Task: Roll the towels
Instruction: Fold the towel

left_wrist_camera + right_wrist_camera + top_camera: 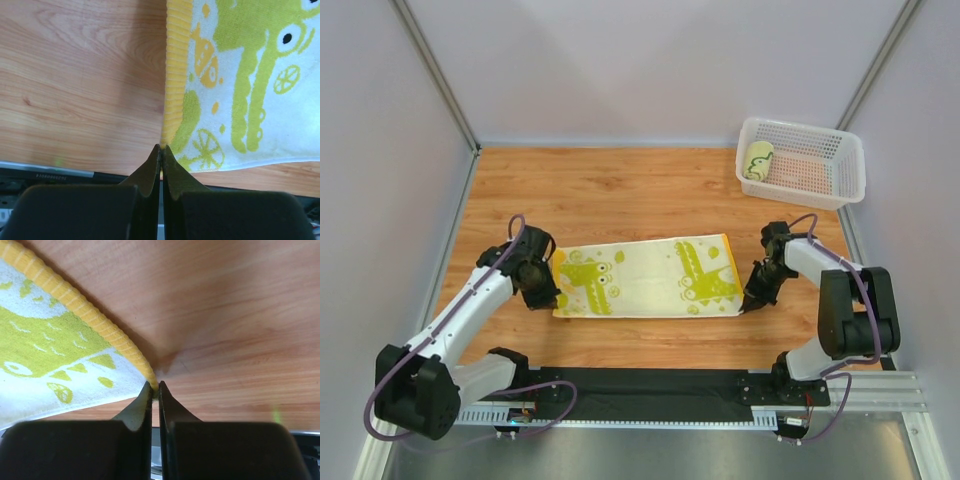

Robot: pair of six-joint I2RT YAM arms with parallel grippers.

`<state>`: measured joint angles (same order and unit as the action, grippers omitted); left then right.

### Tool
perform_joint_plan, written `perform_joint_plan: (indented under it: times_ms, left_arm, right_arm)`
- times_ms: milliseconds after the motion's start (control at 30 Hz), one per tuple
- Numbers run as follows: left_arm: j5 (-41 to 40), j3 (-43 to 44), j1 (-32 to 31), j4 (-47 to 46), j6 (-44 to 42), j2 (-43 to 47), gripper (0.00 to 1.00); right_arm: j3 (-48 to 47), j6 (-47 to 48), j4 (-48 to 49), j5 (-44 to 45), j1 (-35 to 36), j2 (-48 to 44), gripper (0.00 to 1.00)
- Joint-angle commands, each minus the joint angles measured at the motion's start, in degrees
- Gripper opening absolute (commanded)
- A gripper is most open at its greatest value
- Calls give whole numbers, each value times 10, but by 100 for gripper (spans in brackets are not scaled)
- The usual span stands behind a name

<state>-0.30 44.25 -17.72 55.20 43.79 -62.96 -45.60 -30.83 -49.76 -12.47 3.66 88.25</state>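
Your wrist cameras show what the top view hides: the left gripper [161,148] pinches the towel's [645,278] near left corner, and the right gripper [155,386] pinches its near right corner. The towel lies flat between the arms. Far right, a rolled towel [758,160] sits in the basket [798,192].

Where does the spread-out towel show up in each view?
Top external: towel lies flat at the middle of the table.
Left wrist: towel fills the upper right, with one corner reaching bottom centre.
Right wrist: towel is on the left, with one corner reaching bottom centre.
Shared landmark: the yellow end bands. The top view shows both, each wrist view one.
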Motion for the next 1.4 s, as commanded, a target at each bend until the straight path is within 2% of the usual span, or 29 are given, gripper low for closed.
perform_joint_plan:
  times_ms: [0, 167, 300, 700, 1000, 1167, 1367]
  left_arm:
    - [13, 36, 8, 49, -3, 14, 0]
    - [34, 49, 16, 80, -7, 10, 0]
    - [45, 82, 31, 98, -5, -22, 0]
    - [98, 234, 80, 108, -41, -203, 0]
    - [111, 270, 131, 128, -64, -287, 0]
    - [114, 286, 139, 134, -75, -330, 0]
    - [121, 306, 151, 126, -75, -363, 0]
  right_arm:
    - [-8, -10, -45, 1, -3, -43, 0]
    - [-47, -19, -84, -20, -4, -62, 0]
    - [-91, -16, -83, -38, -3, -32, 0]
    - [-266, -9, -82, -70, -1, 105, 0]
    - [-384, -9, -97, -84, 6, 194, 0]
    - [-440, -2, -113, -85, 6, 242, 0]
    - [-470, 2, -127, -84, 6, 275, 0]
